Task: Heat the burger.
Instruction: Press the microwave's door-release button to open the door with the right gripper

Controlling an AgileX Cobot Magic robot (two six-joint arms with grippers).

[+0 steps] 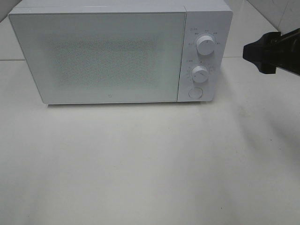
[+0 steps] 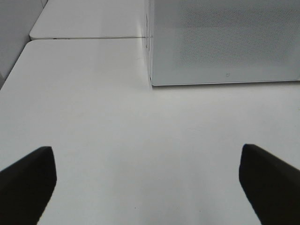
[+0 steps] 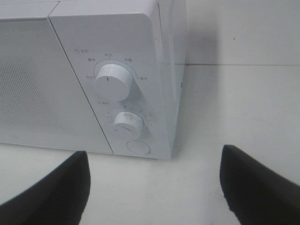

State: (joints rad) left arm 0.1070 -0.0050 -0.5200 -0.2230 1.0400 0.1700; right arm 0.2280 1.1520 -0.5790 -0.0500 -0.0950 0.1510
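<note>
The burger is not in view in any camera. The microwave (image 1: 98, 56) stands toward the far edge of the bench (image 1: 140, 164) with its door (image 1: 96, 54) shut, and the frosted front does not show whether the burger sits inside. No plate or food lies on the visible part of the bench.

The right pincer (image 3: 152, 187) hangs near the right edge of the bench, level with the control panel and apart from it, its fingers spread with nothing between them. The left pincer (image 2: 147, 185) is also spread wide and empty, high over the bench in front of the door's left corner.

Judging by this, the step in hand is work on the controls: the upper dial (image 3: 112, 80), the lower dial (image 3: 128, 120) or the round button (image 3: 136, 147) under them.

- Approach square to the panel, so the fingers straddle one dial only; the two sit close together.
- Centre the dial between the fingers before closing, then rotate about its axis without pulling sideways.
- Grip lightly, as the smooth white dial may slip.
- If the button is the target, press with one fingertip, straight in.
- Keep the left pincer clear of the door's swing.
</note>
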